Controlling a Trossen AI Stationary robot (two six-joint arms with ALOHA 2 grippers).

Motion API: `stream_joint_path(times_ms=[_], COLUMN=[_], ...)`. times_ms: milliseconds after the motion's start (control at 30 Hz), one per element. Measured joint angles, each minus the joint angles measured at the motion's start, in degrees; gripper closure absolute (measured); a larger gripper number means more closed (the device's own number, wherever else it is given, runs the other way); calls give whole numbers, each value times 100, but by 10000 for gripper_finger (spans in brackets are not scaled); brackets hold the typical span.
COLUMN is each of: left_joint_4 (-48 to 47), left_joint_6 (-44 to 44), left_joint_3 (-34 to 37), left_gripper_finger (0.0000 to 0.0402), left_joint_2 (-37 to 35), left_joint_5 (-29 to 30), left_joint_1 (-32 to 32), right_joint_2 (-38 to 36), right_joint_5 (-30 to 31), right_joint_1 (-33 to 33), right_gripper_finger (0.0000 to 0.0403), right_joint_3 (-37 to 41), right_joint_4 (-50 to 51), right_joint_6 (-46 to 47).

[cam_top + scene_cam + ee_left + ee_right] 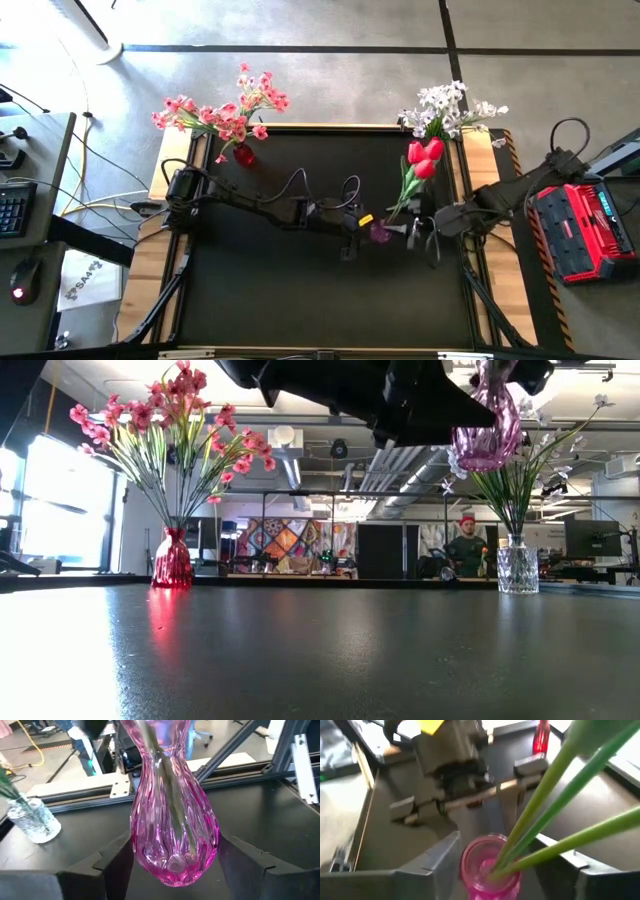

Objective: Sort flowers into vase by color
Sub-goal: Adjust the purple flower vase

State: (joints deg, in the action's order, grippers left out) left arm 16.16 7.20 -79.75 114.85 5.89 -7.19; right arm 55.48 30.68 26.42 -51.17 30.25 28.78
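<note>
Black-topped table [300, 290] with pale wooden edges, red vase [244, 154] of pink flowers [225, 112] stood at its far edge, clear vase [517, 566] of white flowers [447, 107] stood well right of the red vase

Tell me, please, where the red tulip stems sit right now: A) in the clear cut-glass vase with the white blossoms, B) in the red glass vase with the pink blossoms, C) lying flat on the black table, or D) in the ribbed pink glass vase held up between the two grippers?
D: the right wrist view shows the green tulip stems entering the mouth of the ribbed pink glass vase, lifted off the table.
</note>
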Motion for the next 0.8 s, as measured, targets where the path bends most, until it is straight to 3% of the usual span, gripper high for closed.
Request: stream_joint_path(times_ms=[233, 567, 800], left_joint_4=[-17, -14, -168], left_joint_6=[36, 36, -144], left_joint_3=[0, 2, -2], left_gripper_finger=[165, 166, 166], left_joint_2=[0, 0, -4], left_joint_5=[50, 47, 33], left_joint_1=[3, 8, 5], right_joint_2=[240, 354, 361], right_joint_5=[-889, -1374, -1513], right_joint_1=[-252, -586, -658], right_gripper_finger=[251, 222, 269], right_joint_3=[-589, -656, -656], right_joint_4=[1024, 1353, 1467], right_joint_6=[-277, -185, -74])
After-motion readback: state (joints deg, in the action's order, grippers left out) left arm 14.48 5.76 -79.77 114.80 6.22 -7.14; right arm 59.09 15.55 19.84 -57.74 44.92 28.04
